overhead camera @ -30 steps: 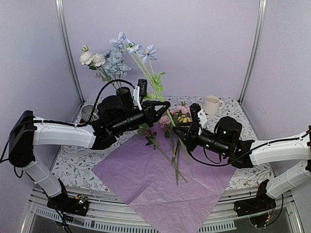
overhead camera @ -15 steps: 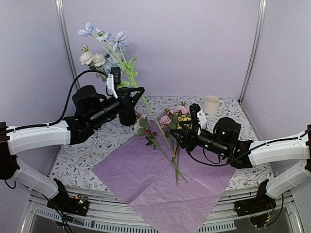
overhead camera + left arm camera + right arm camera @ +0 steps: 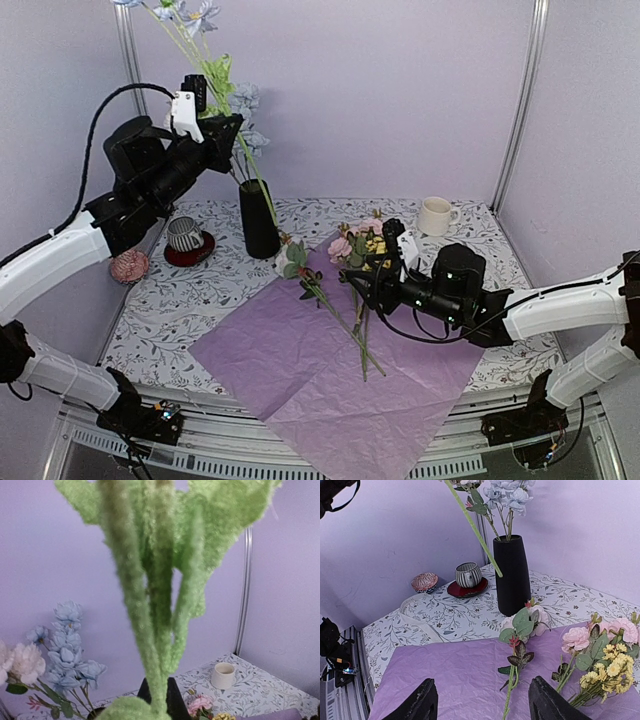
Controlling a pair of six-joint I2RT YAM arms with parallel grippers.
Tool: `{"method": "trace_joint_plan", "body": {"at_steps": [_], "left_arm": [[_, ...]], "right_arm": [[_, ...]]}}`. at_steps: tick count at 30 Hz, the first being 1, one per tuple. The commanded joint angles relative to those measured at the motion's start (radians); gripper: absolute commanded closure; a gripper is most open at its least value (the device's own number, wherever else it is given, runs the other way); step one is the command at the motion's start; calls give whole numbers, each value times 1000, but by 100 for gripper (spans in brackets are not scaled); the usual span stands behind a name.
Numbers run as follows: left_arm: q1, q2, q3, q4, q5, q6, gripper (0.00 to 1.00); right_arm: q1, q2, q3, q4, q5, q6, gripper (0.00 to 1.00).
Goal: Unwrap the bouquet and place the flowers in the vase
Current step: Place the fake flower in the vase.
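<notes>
You have nothing to read here — no lettering, label, brand or number shows legibly in any view. The tablecloth [image 3: 180,300] carries only leaf sprigs — the cup [image 3: 184,233] at nine o'clock only stripes.

I see the vase [image 3: 259,220] as matt black, the purple sheet [image 3: 300,370] at lower centre as thin crinkled paper, the green stem [image 3: 150,630] fuzzy like flocked cloth, the cream mug [image 3: 435,215] glossy.

Overview, wrist close-ups; common vase [image 3: 259,220]
</notes>
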State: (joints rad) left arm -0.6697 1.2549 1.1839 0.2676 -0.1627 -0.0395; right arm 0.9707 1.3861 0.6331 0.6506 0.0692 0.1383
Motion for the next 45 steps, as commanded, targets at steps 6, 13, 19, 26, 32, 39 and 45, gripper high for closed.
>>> {"method": "trace_joint_plan", "body": {"at_steps": [6,13,19,26,32,39,45], "left_arm": [[74,95,159,-30,-57,121,98],[108,179,258,-9,-35,139,99],[124,237,290,2,-46,160,100],[125,202,315,-24,9,104,100],[125,154,321,-46,18,96,100],[125,132,296,-30,-25,147,100],[140,178,263,-9,-55,157,100]], "right_arm": [[6,19,38,-9,-2,5,36],[6,17,40,-11,-2,2,36],[5,11,42,-16,-6,0,36],[6,23,48,-22,-2,-3,36],[6,41,59,-29,-11,0,36],[6,57,70,-35,-21,2,36],[5,58,72,-37,-22,3,36]]}}
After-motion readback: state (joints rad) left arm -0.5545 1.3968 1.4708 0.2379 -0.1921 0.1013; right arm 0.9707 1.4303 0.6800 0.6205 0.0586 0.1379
